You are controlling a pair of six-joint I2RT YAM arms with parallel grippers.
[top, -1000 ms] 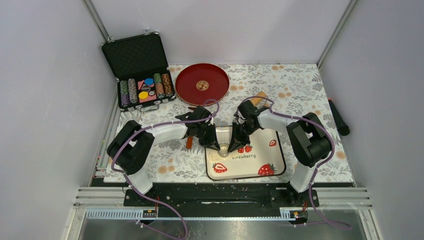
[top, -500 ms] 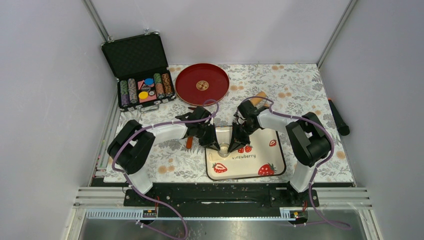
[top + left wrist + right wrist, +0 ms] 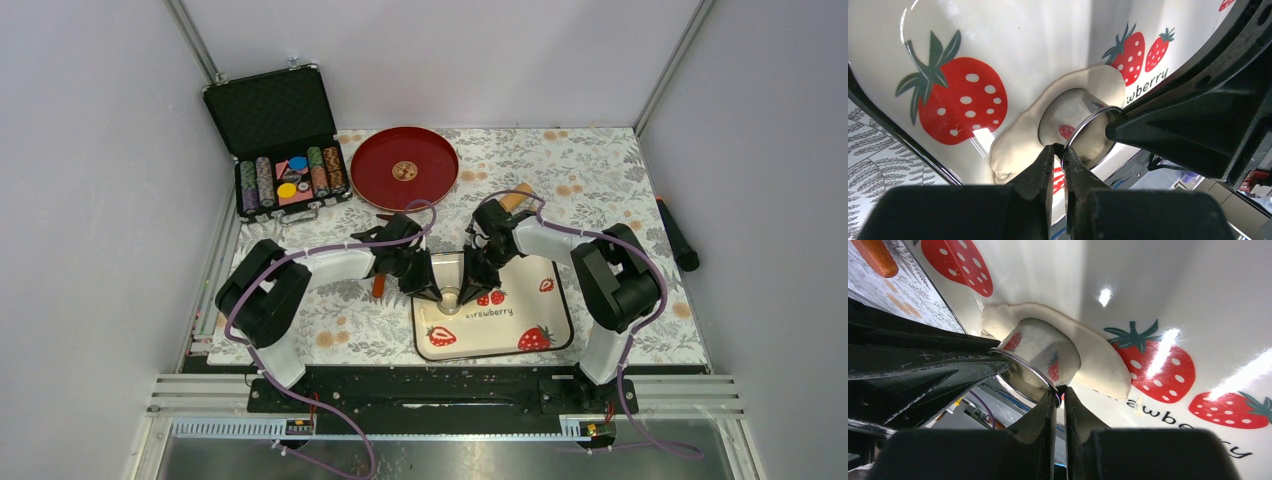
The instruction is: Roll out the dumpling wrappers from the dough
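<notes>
The dough point(image 3: 1015, 137) lies as a flattened, pale cream sheet on the white strawberry tray point(image 3: 540, 300), near the middle of the tray's left side in the overhead view. In the left wrist view it sits just right of a large printed strawberry. A metal ring cutter point(image 3: 1043, 347) stands upright on the sheet, its lower edge down in the dough, which spreads out past it on both sides.

The two arms meet over the cutter from opposite sides. The left end effector point(image 3: 1058, 147) is closed, its two fingers pinching the thin top rim of the cutter. The right end effector point(image 3: 1060, 390) is closed the same way on the opposite side of the rim. From above they form a dark V, with the cutter at its point.

The tray rests on a floral-patterned tabletop point(image 3: 600, 160), just below the centre of the overhead frame. A reddish-brown stick point(image 3: 378, 287) lies just left of the tray, partly under the left arm. A tan wooden roller point(image 3: 516, 197) shows behind the right arm. A round red plate point(image 3: 425, 150) sits above centre, and an open poker chip case point(image 3: 280, 140) at upper left. A black cylindrical object point(image 3: 678, 240) lies at the right edge.
</notes>
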